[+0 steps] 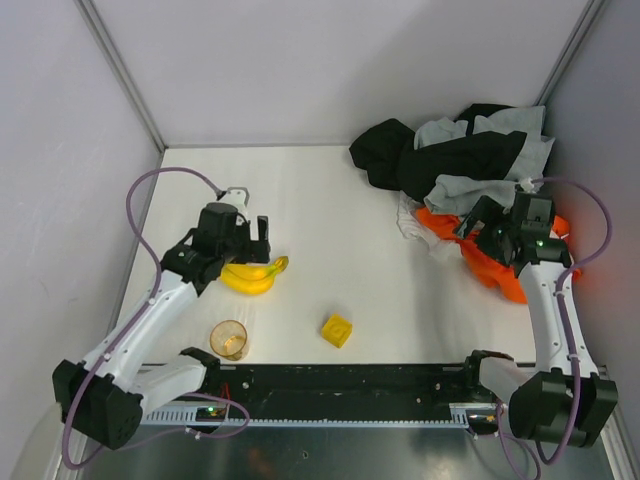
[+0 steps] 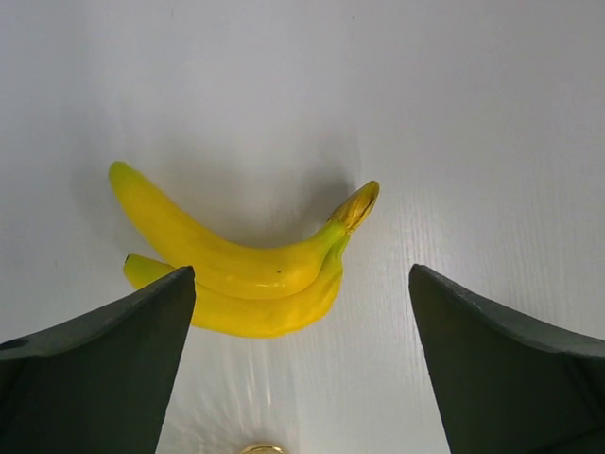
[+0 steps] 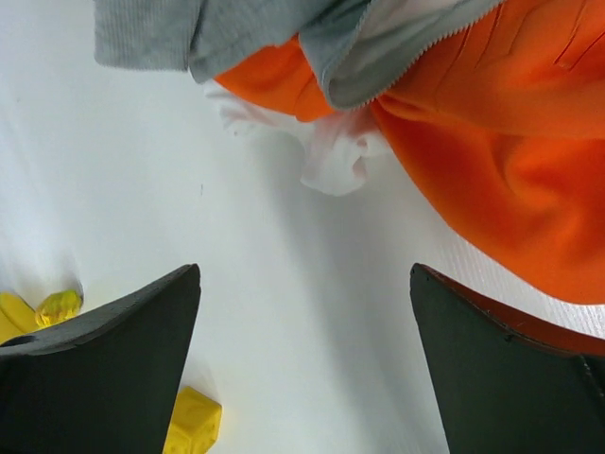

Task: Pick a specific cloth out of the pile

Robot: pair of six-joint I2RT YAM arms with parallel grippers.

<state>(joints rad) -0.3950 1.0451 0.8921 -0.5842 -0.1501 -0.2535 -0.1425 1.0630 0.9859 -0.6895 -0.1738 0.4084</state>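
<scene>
Bright, even light falls from overhead, and the white table (image 1: 330,190) nearly washes out in the upper part of the left wrist view. Shadows are soft: a faint grey smudge lies above the bananas (image 2: 227,260), another beneath the white cloth (image 3: 336,156) in the right wrist view. The left hand (image 2: 302,276) and right hand (image 3: 304,274) read as near-black wedges without surface detail. Focus is sharp in most places; the top view's wall posts (image 1: 120,70) lean outward.
</scene>
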